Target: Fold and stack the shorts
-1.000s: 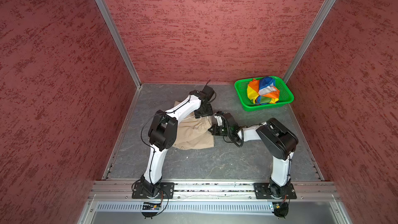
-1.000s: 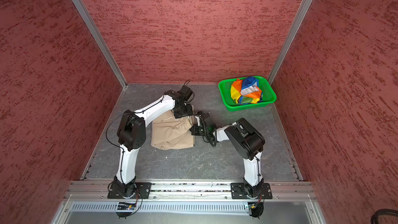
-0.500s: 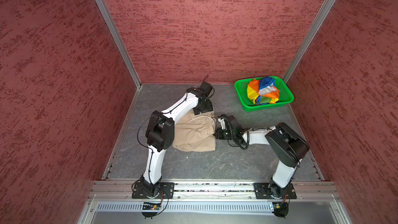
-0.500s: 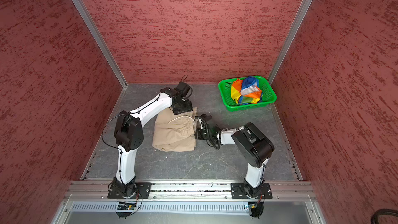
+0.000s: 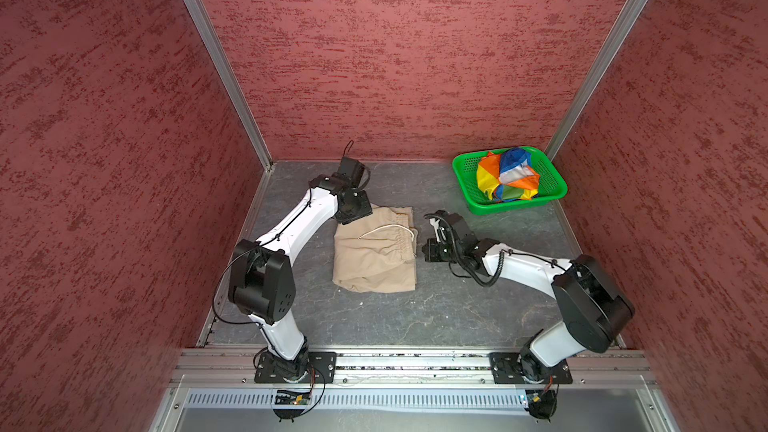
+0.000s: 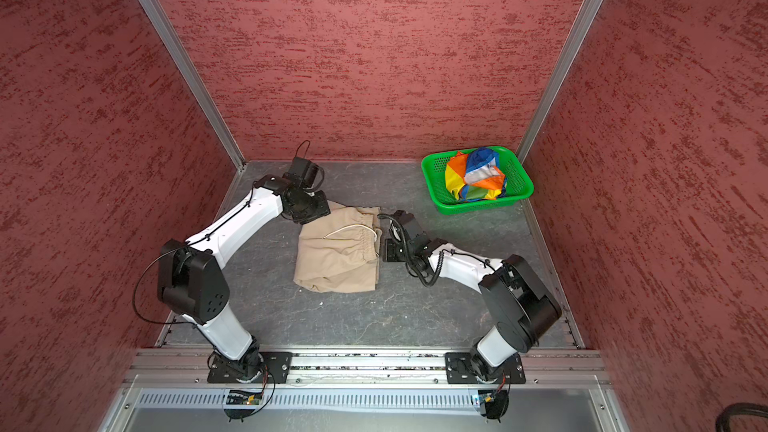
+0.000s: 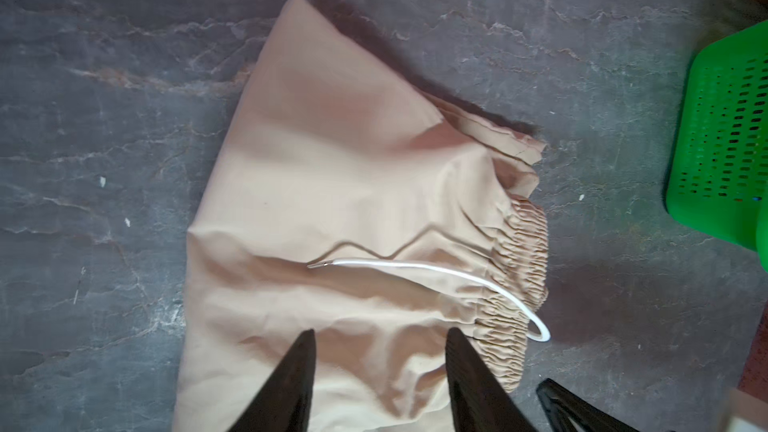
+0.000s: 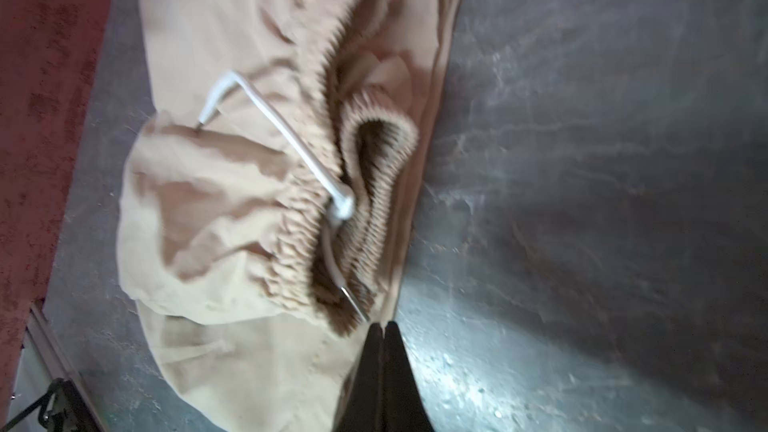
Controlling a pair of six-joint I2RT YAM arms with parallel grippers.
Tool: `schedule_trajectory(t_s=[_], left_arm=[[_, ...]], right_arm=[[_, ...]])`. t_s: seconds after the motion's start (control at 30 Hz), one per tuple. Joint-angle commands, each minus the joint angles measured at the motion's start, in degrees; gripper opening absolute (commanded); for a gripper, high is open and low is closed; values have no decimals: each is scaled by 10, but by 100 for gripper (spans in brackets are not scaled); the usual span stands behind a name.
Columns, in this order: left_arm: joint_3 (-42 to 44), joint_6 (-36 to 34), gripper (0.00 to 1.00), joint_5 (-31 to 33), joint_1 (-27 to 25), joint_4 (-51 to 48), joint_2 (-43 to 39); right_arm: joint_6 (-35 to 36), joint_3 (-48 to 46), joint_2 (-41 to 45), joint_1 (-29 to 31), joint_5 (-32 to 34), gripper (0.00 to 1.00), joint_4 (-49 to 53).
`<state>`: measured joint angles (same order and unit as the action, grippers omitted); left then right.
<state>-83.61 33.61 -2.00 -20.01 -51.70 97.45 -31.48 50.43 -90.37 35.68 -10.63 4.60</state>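
while right gripper (image 8: 383,326) sits closed beside beige shorts (image 5: 376,251), left gripper (image 7: 381,331) gapes over them, seemingly empty.

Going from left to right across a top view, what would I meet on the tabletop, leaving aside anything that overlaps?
beige shorts → right gripper, shut, just beside their edge → green basket, with the rainbow shorts bundled inside it.

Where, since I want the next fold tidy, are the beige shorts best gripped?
Probably the gathered waistband of the beige shorts, approached from the right arm's side: it faces that way, and its thick ruffled edge gapes open, offering a lip.
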Motion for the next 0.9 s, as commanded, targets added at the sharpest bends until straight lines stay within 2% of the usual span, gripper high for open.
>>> schedule_trajectory(t_s=[0.0, 0.2, 0.57, 0.87], left_arm=[[37, -6, 50, -27, 14, 29, -10], [84, 6, 48, -62, 39, 61, -8], [189, 25, 44, -77, 65, 100, 29], [204, 23, 42, -78, 84, 97, 39]], right_arm=[[-8, 50, -28, 2, -45, 0, -25], [-38, 92, -100, 20, -101, 0, -87], [-103, 29, -222, 18, -139, 0, -191], [-87, 22, -230, 12, -152, 0, -200]])
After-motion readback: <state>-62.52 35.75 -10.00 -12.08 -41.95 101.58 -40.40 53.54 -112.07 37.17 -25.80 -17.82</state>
